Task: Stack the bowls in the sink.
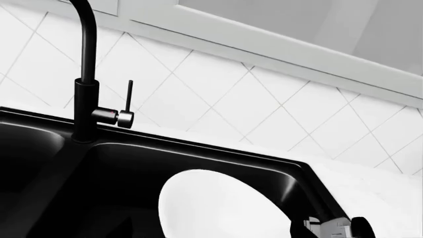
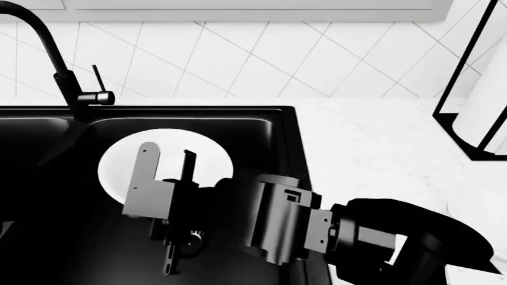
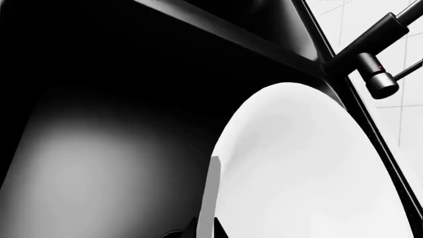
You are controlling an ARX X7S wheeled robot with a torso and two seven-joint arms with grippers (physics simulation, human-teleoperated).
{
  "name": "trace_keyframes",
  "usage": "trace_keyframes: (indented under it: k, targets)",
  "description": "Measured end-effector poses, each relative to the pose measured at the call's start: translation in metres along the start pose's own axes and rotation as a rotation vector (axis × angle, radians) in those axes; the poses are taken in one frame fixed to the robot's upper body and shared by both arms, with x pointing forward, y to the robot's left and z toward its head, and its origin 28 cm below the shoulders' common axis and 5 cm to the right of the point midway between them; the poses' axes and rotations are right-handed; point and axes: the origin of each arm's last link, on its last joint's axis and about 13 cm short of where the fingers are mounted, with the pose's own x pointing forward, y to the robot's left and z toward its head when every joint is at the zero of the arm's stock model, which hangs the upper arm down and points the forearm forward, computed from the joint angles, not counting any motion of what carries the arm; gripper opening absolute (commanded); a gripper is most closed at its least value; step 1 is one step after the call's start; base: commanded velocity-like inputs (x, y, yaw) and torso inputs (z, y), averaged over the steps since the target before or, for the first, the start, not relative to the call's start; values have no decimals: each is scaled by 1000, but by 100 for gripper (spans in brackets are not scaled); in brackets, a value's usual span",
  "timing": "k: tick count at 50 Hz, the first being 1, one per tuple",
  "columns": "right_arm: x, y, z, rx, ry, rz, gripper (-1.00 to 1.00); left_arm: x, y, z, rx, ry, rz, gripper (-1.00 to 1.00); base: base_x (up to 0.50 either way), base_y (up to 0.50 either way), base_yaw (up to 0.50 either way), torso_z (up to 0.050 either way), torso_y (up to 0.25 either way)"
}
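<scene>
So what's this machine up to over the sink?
The robot is reaching its right end effector down into the black sink, with its fingers closed on the rim of a white bowl in the right basin. The bowl is gripped. A second white dish is partly visible on the counter. The faucet stands behind, and a paper-towel roll sits on the counter.

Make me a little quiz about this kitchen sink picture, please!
1. True or false: the white bowl lies inside the black sink.
2. What stands on the counter at the far right of the head view? A) a paper-towel roll B) a kettle C) a plant
3. Fill in: the right gripper holds the bowl with its jaws ____.

Key: 1 true; 2 A; 3 closed on the rim.
</scene>
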Motion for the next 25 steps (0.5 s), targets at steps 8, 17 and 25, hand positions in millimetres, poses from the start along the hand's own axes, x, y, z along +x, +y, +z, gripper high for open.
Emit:
trace_keyframes:
  k: [8, 17, 25]
  targets:
    - [12, 5, -3, 6, -16, 4, -100, 0, 0, -1, -5, 5, 0, 100, 0, 0, 0, 0, 0]
    - [23, 9, -8, 10, -24, 2, -100, 0, 0, -3, -9, 10, -2, 100, 0, 0, 0, 0, 0]
    - [31, 12, -21, 24, -8, 5, -100, -1, 0, -4, -11, 12, -2, 100, 0, 0, 0, 0, 1]
